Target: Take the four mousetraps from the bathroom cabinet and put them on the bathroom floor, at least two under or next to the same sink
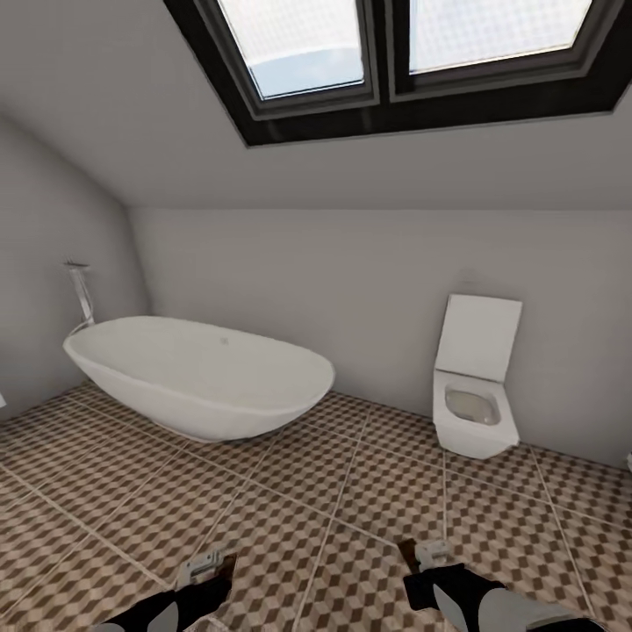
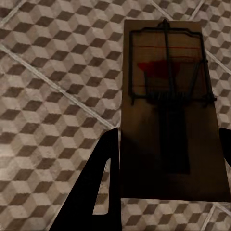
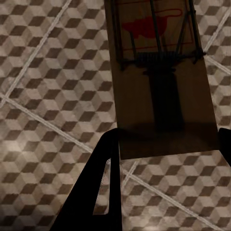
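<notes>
The bathroom floor (image 1: 333,500), tiled in its brown, beige and white cube pattern, is seen spread across the lower half of the head view; a long white oval bathtub (image 1: 202,377) is set on it towards the left wall, with a chrome floor tap (image 1: 82,294) standing at its far end; a white toilet (image 1: 476,391), lid up, is fixed to the back wall on the right; a dark-framed skylight (image 1: 395,53) is cut into the sloped ceiling above.

At the bottom edge both arms are seen held low over the tiles; the left gripper (image 1: 204,569) is clamped on a mousetrap (image 2: 171,115), the brown board gripped between the black fingers (image 2: 96,187) in the left wrist view, wire bar and red mark facing the camera, floor tiles beyond it; the right gripper (image 1: 428,555) is likewise closed on a second mousetrap (image 3: 161,82), its board pinched at the near end between the dark fingers (image 3: 98,187) in the right wrist view; both traps are carried clear of the floor, well apart from each other.
</notes>
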{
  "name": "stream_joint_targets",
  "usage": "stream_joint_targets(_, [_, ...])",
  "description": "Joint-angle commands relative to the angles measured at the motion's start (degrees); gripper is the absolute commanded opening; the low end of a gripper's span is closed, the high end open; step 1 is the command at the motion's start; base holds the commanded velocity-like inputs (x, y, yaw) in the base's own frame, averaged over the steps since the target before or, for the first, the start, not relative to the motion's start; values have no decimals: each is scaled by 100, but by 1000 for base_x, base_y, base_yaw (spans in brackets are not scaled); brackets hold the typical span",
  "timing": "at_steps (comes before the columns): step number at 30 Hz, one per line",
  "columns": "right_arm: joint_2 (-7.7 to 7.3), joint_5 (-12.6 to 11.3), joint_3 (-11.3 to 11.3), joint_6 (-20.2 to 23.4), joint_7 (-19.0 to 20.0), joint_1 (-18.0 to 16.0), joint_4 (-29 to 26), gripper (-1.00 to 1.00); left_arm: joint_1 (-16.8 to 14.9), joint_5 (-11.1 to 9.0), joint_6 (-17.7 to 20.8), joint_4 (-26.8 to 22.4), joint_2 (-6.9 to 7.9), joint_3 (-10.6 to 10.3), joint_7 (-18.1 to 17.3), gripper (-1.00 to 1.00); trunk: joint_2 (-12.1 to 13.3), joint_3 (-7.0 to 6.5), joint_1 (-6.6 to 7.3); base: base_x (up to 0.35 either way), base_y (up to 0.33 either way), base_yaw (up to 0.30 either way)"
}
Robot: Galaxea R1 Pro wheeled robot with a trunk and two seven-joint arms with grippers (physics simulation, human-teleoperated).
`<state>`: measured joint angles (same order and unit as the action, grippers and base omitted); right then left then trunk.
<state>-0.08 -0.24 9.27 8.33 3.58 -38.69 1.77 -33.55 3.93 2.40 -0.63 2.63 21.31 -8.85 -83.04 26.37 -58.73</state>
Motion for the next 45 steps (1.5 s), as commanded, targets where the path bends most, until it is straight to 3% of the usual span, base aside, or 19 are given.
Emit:
stream_joint_targets(1, [-1,-11,40,10,19,-7,7,-100,-2,49,24,-7,0,49,-12,-100,-3,6,0,0,0,285])
stream_joint_targets(45, [-1,-11,40,10,12,-7,7,-100,-2,54,24,-6,0,49,-12,-100,-3,6,0,0,0,285])
